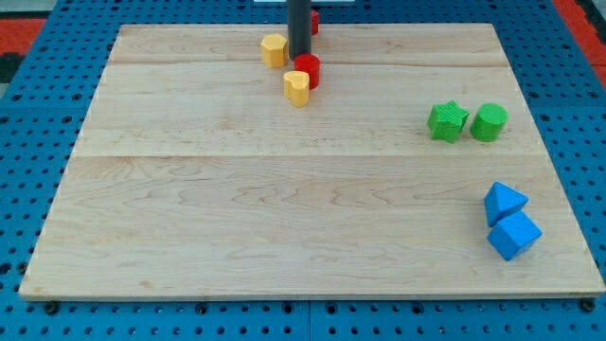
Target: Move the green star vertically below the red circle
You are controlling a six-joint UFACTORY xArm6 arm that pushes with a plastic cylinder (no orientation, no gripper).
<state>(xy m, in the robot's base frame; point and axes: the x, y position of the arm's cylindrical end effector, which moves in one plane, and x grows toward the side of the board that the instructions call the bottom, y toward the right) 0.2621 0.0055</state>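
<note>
The green star (447,121) sits at the board's right, close beside the green cylinder (490,122) on its right. The red circle (307,69) is near the view's top centre, pressed against a yellow heart-like block (296,87) at its lower left. My tip (299,56) stands just above the red circle, touching or almost touching it, far to the left of the green star.
A yellow hexagon-like block (274,49) lies left of my tip. A red star (313,19) is mostly hidden behind the rod at the top edge. Two blue blocks (505,202) (513,235) sit at the lower right of the wooden board (284,218).
</note>
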